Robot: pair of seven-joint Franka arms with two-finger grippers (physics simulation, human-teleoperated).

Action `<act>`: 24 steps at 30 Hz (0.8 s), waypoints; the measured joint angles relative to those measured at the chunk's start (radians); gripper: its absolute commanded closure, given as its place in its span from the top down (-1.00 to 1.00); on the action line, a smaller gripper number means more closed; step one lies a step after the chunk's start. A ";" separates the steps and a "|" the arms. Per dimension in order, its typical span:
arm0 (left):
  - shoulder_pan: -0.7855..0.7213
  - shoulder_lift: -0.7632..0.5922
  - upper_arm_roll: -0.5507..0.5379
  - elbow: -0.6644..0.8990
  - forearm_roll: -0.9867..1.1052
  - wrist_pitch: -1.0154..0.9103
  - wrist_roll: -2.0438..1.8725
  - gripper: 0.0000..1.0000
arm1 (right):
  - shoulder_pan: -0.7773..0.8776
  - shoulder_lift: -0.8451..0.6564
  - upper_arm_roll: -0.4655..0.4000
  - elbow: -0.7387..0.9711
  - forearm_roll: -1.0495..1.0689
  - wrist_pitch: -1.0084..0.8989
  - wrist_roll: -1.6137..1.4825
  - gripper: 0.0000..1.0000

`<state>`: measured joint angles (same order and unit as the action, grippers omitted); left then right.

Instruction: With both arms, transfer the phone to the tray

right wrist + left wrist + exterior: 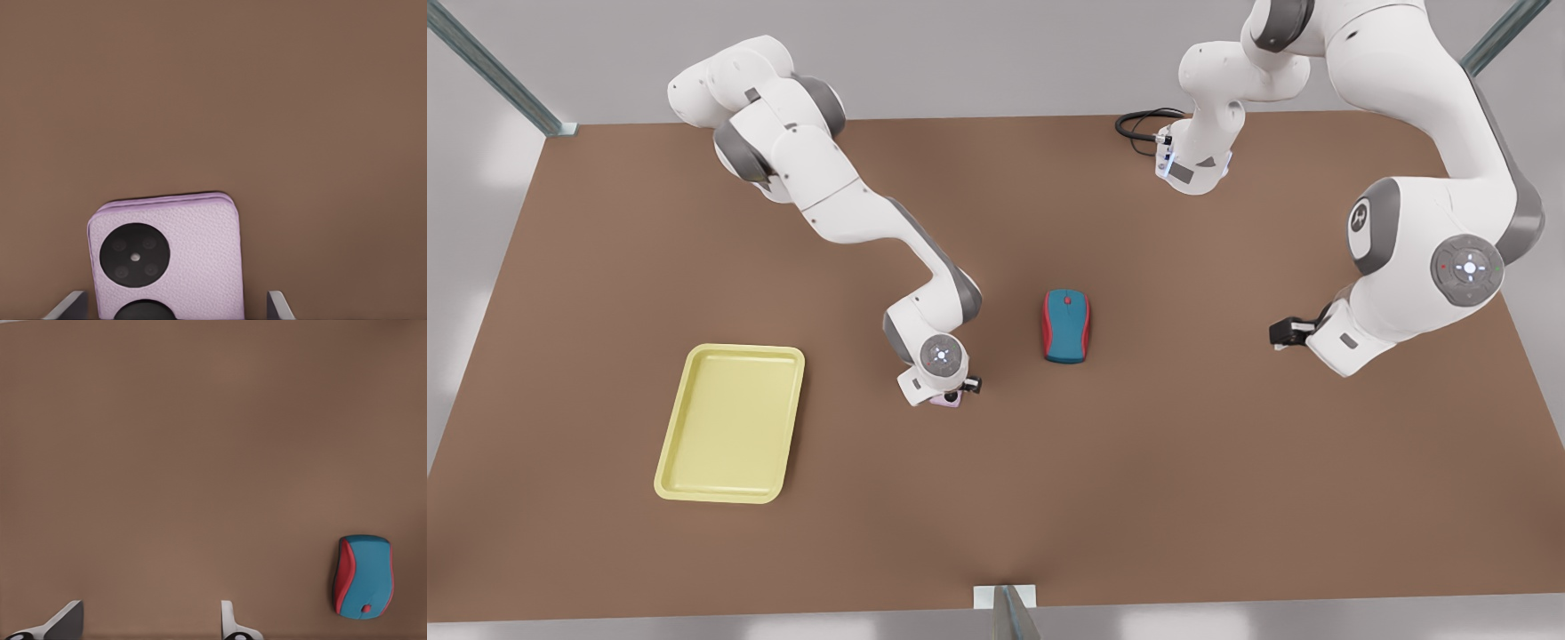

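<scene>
Phone: the small, nearly square pale pink folded phone (165, 260) with black round lenses lies flat on the brown worktop (1138, 489), between the pale yellow rectangular tray (731, 422) and the blue-and-red computer mouse (1066, 326); in the front view it is mostly hidden under the arm on the front view's left, a pink edge (945, 402) showing.
Right gripper: the right gripper (951, 393) is directly over the phone; its fingers (67, 307) are spread, one on each side of the phone, with a gap on both sides. Whether they touch the worktop cannot be told.
Left gripper: the left gripper (1282, 332) hangs over bare worktop on the front view's right, well apart from the phone; its fingers (230, 623) are parted with nothing between them. This arm waits.
Tray: well to the front view's left of the phone, apart from it.
Mouse: well apart from the phone, to the front view's right and further back, not touching.
</scene>
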<state>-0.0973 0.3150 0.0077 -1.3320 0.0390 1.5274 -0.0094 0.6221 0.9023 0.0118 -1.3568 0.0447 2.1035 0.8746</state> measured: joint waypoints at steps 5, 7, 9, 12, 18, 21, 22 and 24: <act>0.001 0.002 0.000 0.000 0.001 0.001 0.001 1.00 | -0.008 0.000 0.002 -0.002 0.001 0.018 -0.019 0.97; 0.001 0.005 0.000 0.000 0.001 0.002 0.001 1.00 | -0.008 0.004 0.003 -0.001 0.002 0.022 -0.025 0.85; 0.001 0.008 0.000 0.001 0.001 0.002 0.001 1.00 | -0.007 0.008 0.003 0.000 0.003 0.025 -0.030 0.77; 0.001 0.008 0.001 0.001 0.002 0.002 0.002 1.00 | -0.007 0.014 0.004 0.001 0.004 0.029 -0.037 0.76; 0.001 0.013 0.001 0.006 0.001 0.002 0.002 1.00 | -0.008 0.015 0.004 0.005 0.008 0.033 -0.053 0.38; 0.001 0.018 0.001 0.011 0.001 0.002 0.002 1.00 | -0.008 0.014 0.004 0.005 0.011 0.036 -0.061 0.38; 0.001 0.019 0.001 0.013 0.001 0.002 0.002 1.00 | -0.009 0.011 0.004 0.004 0.011 0.036 -0.063 0.38; 0.001 0.020 0.001 0.015 0.001 0.002 0.003 1.00 | -0.010 0.004 0.005 0.001 0.015 0.037 -0.068 0.37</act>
<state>-0.0968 0.3353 0.0083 -1.3172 0.0395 1.5297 -0.0067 0.6123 0.9059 0.0166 -1.3556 0.0592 2.1405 0.8069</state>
